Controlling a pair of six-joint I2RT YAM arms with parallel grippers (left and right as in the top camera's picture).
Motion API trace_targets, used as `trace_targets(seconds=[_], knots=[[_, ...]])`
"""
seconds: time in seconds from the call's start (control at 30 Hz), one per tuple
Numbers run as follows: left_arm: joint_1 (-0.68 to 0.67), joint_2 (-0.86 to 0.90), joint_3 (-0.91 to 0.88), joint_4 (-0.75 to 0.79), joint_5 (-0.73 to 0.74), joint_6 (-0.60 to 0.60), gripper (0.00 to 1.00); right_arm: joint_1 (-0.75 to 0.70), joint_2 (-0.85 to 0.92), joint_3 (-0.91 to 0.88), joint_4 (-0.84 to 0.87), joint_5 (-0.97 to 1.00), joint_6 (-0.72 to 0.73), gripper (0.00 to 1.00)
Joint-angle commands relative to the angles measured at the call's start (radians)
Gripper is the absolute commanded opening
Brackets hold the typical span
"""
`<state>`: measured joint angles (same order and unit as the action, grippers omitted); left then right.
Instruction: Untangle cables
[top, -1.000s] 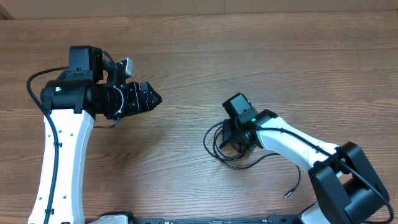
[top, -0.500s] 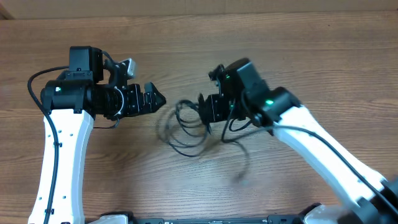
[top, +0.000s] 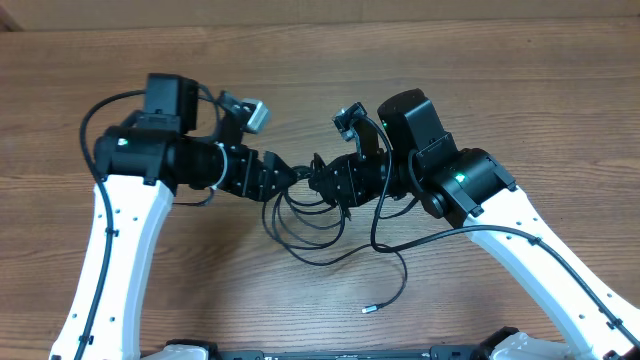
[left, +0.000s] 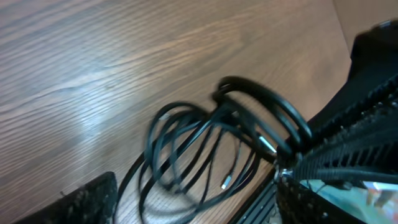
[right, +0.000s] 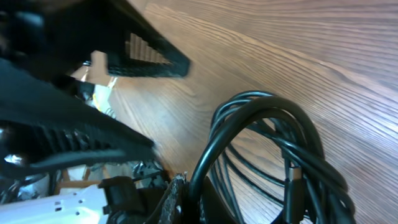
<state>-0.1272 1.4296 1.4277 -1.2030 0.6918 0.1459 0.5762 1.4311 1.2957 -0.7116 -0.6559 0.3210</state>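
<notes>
Above the middle of the bench (top: 520, 90), my right tool (top: 325, 185) pinches the tangled thin black cables (top: 305, 228), their loops drooping toward the near edge. My left tool (top: 283, 176), spread wide, faces the bundle from the left-edge side, just beside the loose loops.

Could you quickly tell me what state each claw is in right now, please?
Left claw: open, gripping nothing.
Right claw: closed, holding the cables.
</notes>
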Motion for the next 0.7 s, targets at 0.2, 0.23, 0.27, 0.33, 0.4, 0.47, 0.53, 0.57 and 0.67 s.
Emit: trace_targets(seconds=[0.2,0.23,0.27,0.33,0.4,0.47,0.53,0.57,0.67], knots=[[-0.08,0.06,-0.006,0.004,-0.127,-0.012,0.37,-0.028,-0.057,0.012,0.1,-0.222,-0.042,0.04],[-0.08,0.074,-0.006,0.003,-0.127,-0.012,0.3,-0.035,-0.063,0.012,0.098,-0.222,-0.042,0.04],[-0.08,0.087,-0.006,0.004,-0.128,-0.012,0.28,-0.045,-0.069,0.012,0.098,-0.228,-0.042,0.04],[-0.08,0.113,-0.006,0.004,-0.132,-0.012,0.27,-0.068,-0.083,0.012,0.103,-0.26,-0.042,0.04],[-0.08,0.144,-0.006,0.004,-0.135,-0.012,0.25,-0.101,-0.099,0.012,0.126,-0.328,-0.042,0.04],[-0.08,0.178,-0.006,0.008,-0.134,-0.012,0.13,-0.136,-0.114,0.012,0.161,-0.412,-0.042,0.04],[-0.081,0.235,-0.006,0.018,-0.134,-0.023,0.05,-0.182,-0.129,0.012,0.212,-0.518,-0.041,0.04],[-0.081,0.251,-0.006,0.023,-0.134,-0.037,0.04,-0.196,-0.13,0.012,0.229,-0.548,-0.04,0.04],[-0.081,0.294,-0.006,0.046,-0.134,-0.078,0.04,-0.23,-0.13,0.012,0.259,-0.599,-0.038,0.04]])
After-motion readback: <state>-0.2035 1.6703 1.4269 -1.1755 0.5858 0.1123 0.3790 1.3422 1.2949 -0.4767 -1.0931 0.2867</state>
